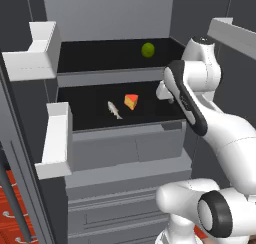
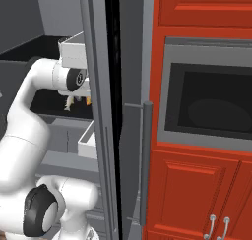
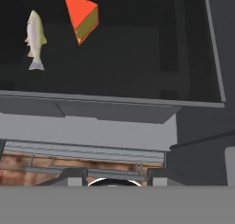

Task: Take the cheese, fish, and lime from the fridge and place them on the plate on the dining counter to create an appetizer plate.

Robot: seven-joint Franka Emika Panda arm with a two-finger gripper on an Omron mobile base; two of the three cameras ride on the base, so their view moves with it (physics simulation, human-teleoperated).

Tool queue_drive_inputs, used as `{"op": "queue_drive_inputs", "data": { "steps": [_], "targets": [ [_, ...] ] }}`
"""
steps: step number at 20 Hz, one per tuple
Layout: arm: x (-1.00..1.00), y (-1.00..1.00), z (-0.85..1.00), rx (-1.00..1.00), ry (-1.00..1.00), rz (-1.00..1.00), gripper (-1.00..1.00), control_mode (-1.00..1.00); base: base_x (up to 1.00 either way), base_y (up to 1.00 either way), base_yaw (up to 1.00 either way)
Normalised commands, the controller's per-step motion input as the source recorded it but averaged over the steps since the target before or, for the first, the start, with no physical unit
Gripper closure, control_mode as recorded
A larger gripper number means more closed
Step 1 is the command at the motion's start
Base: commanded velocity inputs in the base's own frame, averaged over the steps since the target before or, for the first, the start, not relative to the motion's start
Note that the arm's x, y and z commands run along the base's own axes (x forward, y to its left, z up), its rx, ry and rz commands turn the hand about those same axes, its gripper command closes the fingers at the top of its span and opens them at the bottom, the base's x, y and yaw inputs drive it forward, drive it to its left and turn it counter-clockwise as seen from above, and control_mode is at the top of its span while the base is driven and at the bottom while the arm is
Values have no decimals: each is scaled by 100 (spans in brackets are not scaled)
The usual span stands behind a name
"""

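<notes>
Claw [image 1: 161, 92]: We find it at the right edge of the lower black shelf, at the front of the open fridge [image 1: 110, 18]. Its fingers are hidden behind the forearm in the left base view and by the door edge in the right base view, but the hand view shows them spread apart. It is released; nothing appears to be held.
Reason for its station: We judge the arm is reaching in toward the shelf items, no pick having been made yet.
Cheese [image 3: 82, 19]: It sits on the lower shelf, orange-red face up, well apart from the claw and just beside the fish.
Fish [image 3: 35, 38]: It lies flat on the same shelf, left of the cheese in the left base view, not touching it.
Lime [image 1: 148, 50]: It rests on the upper shelf, toward the right, alone.
Placement: All three remain in the fridge; we take this as the task's opening stage.
Door bins [image 1: 52, 138]: White bins hang on the open left door, contents unseen.
Hidden or unclear: In the right base view the steel door edge [image 2: 98, 111] screens most of the interior; only a sliver of fish and cheese shows past the wrist. The plate and the dining surface are out of frame.
Neighbouring fittings: Red cabinets [image 2: 197, 185] and a built-in oven [image 2: 211, 101] stand to the right.
</notes>
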Motion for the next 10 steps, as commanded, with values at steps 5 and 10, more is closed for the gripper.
{"op": "queue_drive_inputs", "data": {
  "steps": [5, 10],
  "targets": [
    [-22, 9, 0, 0, 0, 0, -100, -100, 0, 0, 0],
    [-21, 31, 0, -1, -3, 0, -100, -100, 0, 0, 0]
  ]
}}
